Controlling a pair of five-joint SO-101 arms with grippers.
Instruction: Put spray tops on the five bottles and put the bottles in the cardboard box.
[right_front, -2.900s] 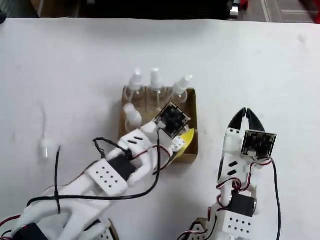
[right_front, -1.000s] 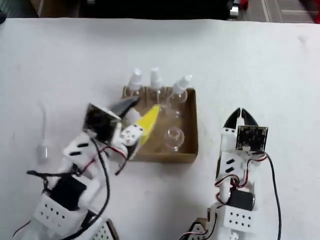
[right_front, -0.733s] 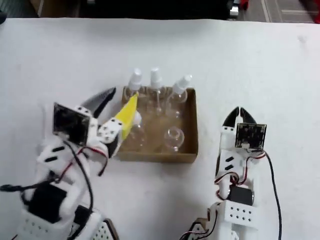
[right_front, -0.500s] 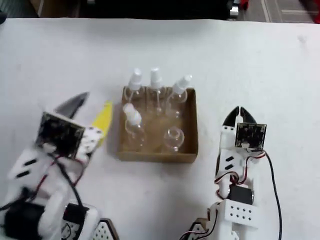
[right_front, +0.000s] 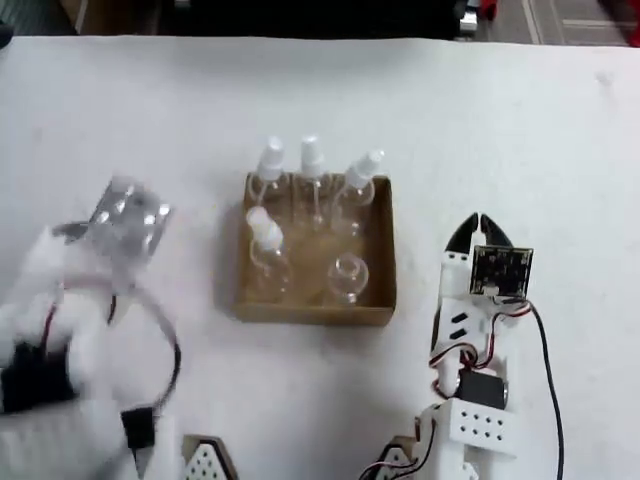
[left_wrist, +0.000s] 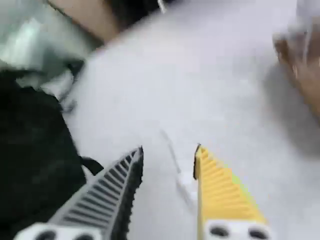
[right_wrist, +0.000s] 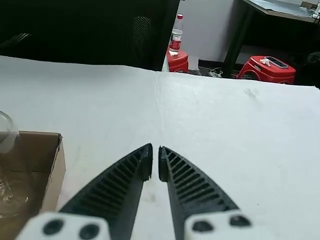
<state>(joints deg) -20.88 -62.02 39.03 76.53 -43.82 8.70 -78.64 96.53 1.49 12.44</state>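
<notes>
Grippers at the near side: the left gripper (left_wrist: 169, 152) hangs wide open and empty, and a loose spray top (left_wrist: 186, 186) lies on the table (right_front: 520, 120) in line with its gap. The right gripper (right_wrist: 155, 162) is almost closed on nothing, beside the cardboard box (right_front: 315, 312). Five bottles (right_front: 312, 190) stand inside; four carry tops, and the uncapped bottle (right_front: 347, 277) stands nearest the right arm.

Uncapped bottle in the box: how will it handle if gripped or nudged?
The uncapped bottle looks clear and empty, so it is probably light. Its round, smooth body may slip in a grip. It stands upright and unsupported in the cardboard box, so a push near the neck could tip it.
</notes>
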